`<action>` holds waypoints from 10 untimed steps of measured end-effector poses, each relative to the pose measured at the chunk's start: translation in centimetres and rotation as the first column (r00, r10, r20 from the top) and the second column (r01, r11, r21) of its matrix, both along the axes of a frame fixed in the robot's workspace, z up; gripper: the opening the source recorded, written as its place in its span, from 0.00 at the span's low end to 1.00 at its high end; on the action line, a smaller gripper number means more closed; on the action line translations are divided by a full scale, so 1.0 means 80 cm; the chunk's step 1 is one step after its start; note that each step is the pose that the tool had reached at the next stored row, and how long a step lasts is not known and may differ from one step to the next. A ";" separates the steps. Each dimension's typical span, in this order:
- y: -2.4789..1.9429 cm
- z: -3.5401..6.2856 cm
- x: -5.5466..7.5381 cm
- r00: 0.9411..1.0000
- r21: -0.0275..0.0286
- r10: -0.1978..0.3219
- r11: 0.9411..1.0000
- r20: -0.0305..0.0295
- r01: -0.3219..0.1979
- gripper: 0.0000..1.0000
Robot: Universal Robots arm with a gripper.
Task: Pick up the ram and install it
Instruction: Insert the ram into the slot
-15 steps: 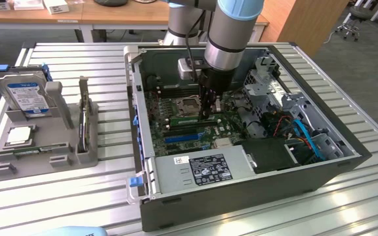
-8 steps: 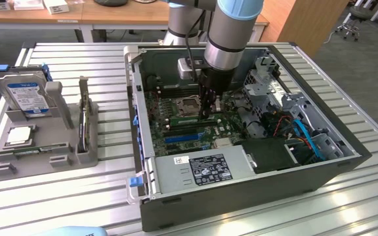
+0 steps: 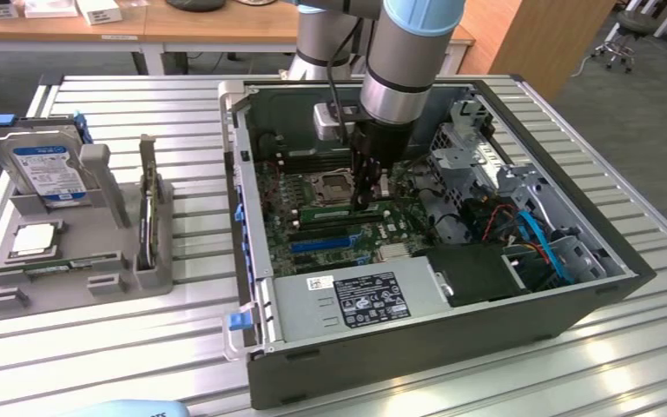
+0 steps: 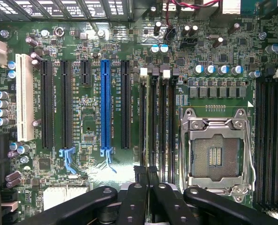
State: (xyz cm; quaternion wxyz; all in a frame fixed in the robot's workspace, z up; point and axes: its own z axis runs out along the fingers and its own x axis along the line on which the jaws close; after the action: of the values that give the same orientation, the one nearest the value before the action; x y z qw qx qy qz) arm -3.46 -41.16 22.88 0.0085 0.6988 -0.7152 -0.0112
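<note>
Hovering over memory slots [image 4: 157, 117], jaws inside case [image 3: 403, 365].

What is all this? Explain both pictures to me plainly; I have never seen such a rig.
The grey-and-blue tube is a robot arm, reaching down into an open computer case on a slatted metal table. One picture is taken from outside; the other from a camera on the arm's wrist, looking down at the motherboard, with the memory slots beside the processor socket. Beside the case, a grey tray holds a hard drive and a processor chip. Whether the arm holds the ram, I cannot tell.
</note>
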 end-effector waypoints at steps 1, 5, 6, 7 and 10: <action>0.0000 0.000 0.000 1.000 0.000 0.000 1.000 0.000 0.000 0.12; 0.0000 0.003 0.000 1.000 0.000 0.000 1.000 0.000 0.000 0.12; 0.0000 0.003 0.000 1.000 0.000 0.000 1.000 0.000 0.000 0.12; -0.0001 0.003 0.000 1.000 0.000 0.002 1.000 0.000 -0.002 0.12; -0.0002 0.003 0.000 1.000 0.000 0.011 1.000 0.000 -0.011 0.12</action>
State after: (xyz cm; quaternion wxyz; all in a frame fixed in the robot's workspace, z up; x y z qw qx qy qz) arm -3.46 -41.18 23.10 0.0086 0.7028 -0.7112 -0.0112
